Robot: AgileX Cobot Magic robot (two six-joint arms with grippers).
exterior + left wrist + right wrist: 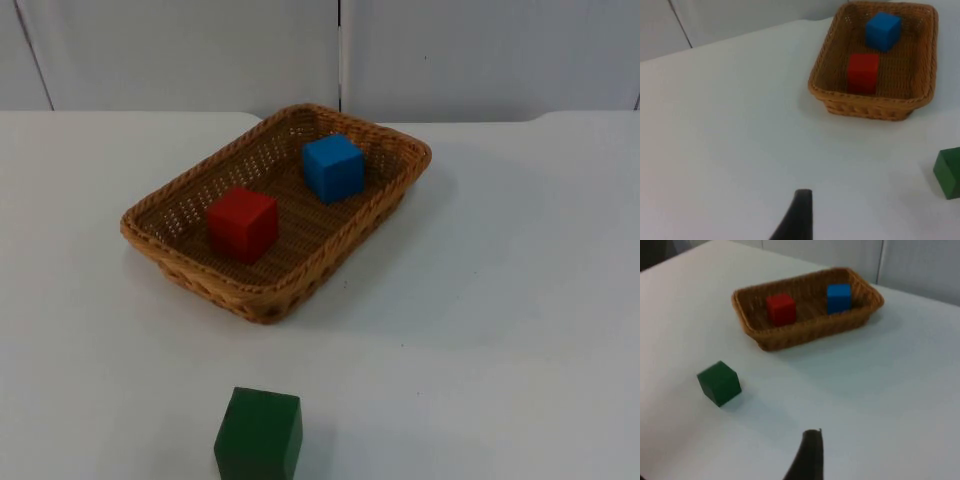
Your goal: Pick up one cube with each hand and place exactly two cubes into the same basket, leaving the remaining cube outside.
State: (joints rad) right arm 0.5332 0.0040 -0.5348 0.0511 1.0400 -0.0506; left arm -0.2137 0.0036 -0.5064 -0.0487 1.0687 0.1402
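Left gripper [799, 220]: we saw one black fingertip over bare white table; we could not tell how its fingers stood.
Right gripper [809, 456]: likewise one dark fingertip above the table, well apart from the cubes; its spread we could not tell.
Open room: we found wide bare white table [520, 300] to the left and right of the basket, and the grey partition wall [200, 50] stood behind it.
Basket [200, 285]: a rectangular, tan woven wicker basket with a braided rim, lying askew on the table.
Red cube [243, 223]: smooth and matte, it sat inside the basket toward its near end.
Blue cube [333, 167]: it sat inside the same basket at the far end, apart from the red one.
Green cube [258, 435]: dark and sharp-edged, it stood outside on the table, near the front edge of the top view.
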